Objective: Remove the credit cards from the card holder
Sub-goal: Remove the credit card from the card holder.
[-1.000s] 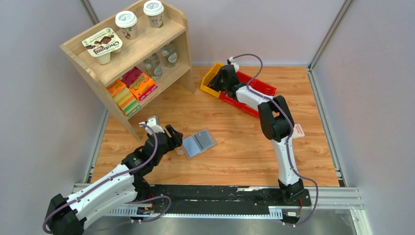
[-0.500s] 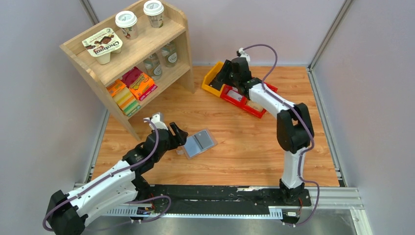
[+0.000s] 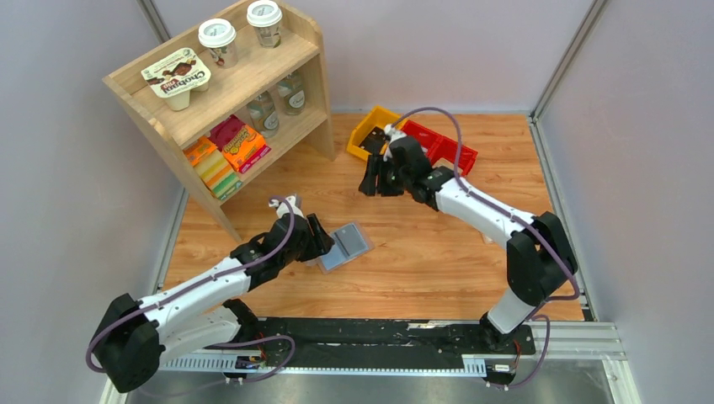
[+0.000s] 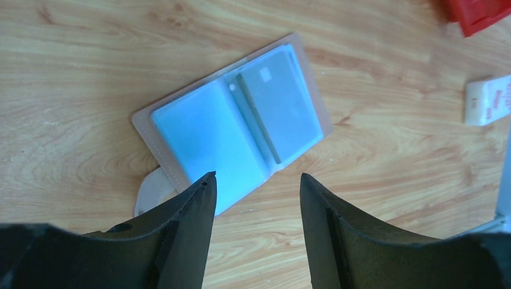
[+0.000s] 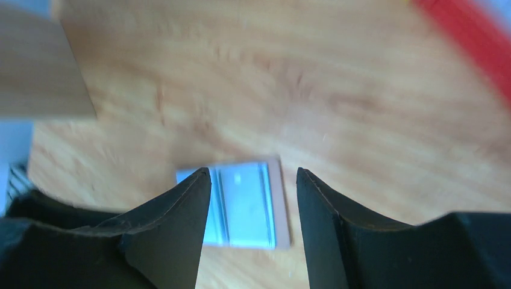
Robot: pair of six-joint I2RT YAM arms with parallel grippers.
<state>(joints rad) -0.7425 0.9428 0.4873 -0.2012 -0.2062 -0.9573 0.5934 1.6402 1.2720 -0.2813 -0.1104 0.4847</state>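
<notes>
The card holder [image 3: 346, 245] lies open and flat on the wooden table, showing two blue-grey panels with a pale rim. It also shows in the left wrist view [image 4: 208, 135] and, blurred, in the right wrist view [image 5: 244, 205]. A greyish card [image 4: 283, 105] sits inside its right panel; other cards are hidden. My left gripper [image 3: 325, 239] is open and empty at the holder's near-left edge [image 4: 256, 177], one fingertip over the left panel. My right gripper [image 3: 376, 182] is open and empty, above the table and up-right of the holder [image 5: 253, 171].
A wooden shelf [image 3: 227, 93] with cups, bottles and boxes stands at the back left. A yellow bin [image 3: 370, 130] and red bins [image 3: 442, 145] lie at the back centre. A pink-white packet [image 4: 488, 99] lies to the right of the holder.
My right arm has swung from the bins toward the middle of the table, nearer the holder. My left gripper has moved right, up to the holder's edge.
</notes>
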